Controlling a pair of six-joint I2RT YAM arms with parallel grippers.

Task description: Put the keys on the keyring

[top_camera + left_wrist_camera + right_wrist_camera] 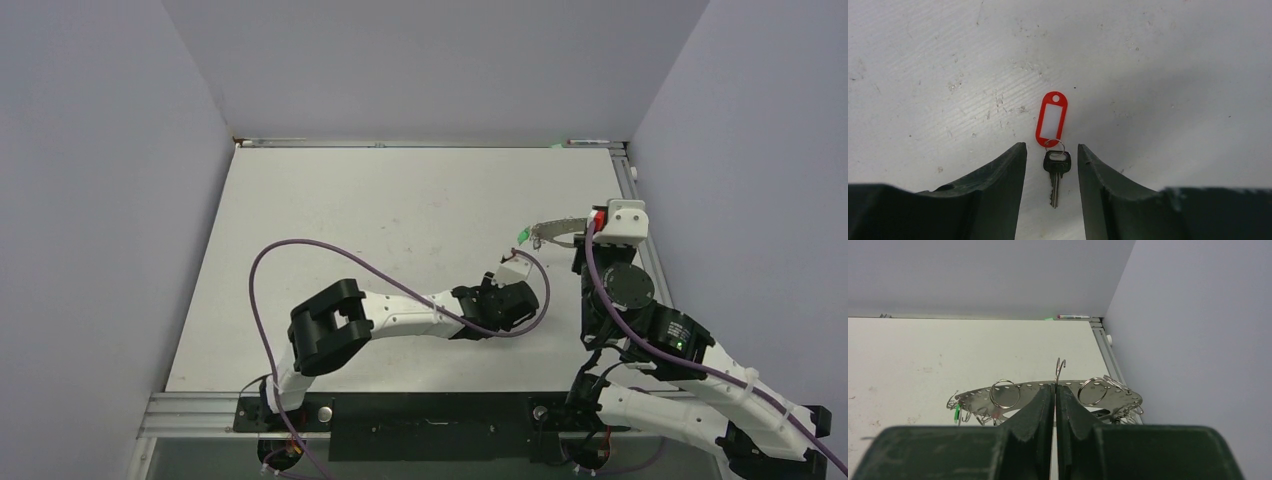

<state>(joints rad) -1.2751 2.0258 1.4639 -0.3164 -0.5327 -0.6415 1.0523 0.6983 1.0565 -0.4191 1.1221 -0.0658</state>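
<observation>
A small silvery key with a red oblong tag lies flat on the white table. My left gripper is open, one finger on either side of the key's head, not touching it. In the top view the left gripper sits mid-table with the red tag at its tips. My right gripper is shut on the keyring, a silvery perforated loop with split rings, clips and a hook, held above the table. A green-tagged key hangs from its left end. The keyring shows in the top view.
The right wall is close to the right gripper. A purple cable loops over the left arm. A rail runs along the table's far edge.
</observation>
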